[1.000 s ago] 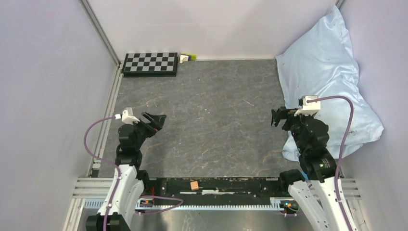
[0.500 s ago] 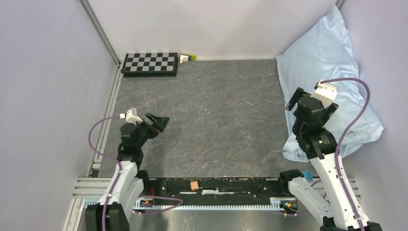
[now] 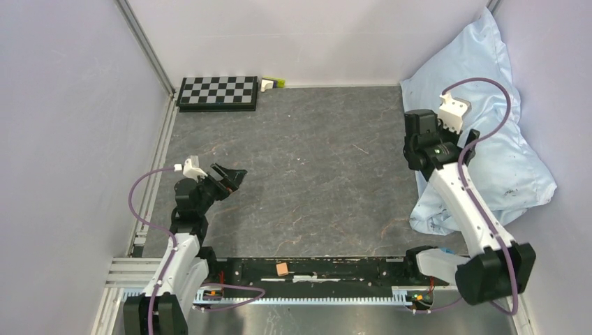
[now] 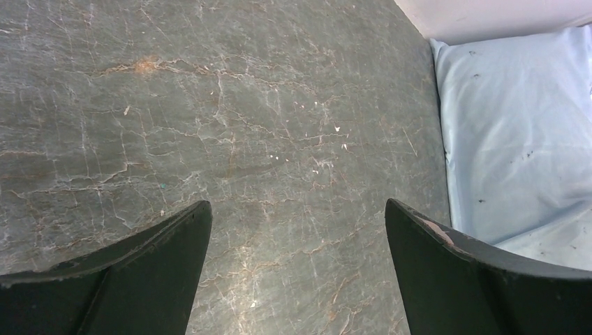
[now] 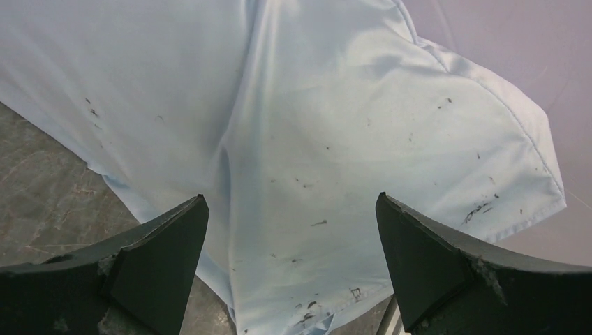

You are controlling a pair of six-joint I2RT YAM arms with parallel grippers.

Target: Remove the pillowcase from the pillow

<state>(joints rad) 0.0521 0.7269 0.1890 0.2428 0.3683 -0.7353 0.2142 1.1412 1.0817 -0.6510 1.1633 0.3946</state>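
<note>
The pale blue pillowcase (image 3: pixel 520 174) lies stuffed and wrinkled against the right wall, its far end propped up in the back corner. It has dark specks. The cream-white pillow is hidden inside it. My right gripper (image 3: pixel 417 139) hangs over the pillowcase's left edge. In the right wrist view it (image 5: pixel 291 199) is open and empty, with the blue fabric (image 5: pixel 314 105) below and between the jaws. My left gripper (image 3: pixel 230 174) is open and empty over bare table at the left, far from the pillowcase. In the left wrist view it (image 4: pixel 297 206) faces the pillowcase (image 4: pixel 509 125) across the table.
A black-and-white checkerboard (image 3: pixel 217 92) lies at the back left, with a small white and yellow-green object (image 3: pixel 272 83) beside it. Pale walls close in the left, back and right. A metal rail with a small orange piece (image 3: pixel 282 269) runs along the near edge.
My right arm has moved right and slightly forward, carrying its gripper from beside the pillowcase's near part to over its left edge farther back. My left arm has barely moved.
</note>
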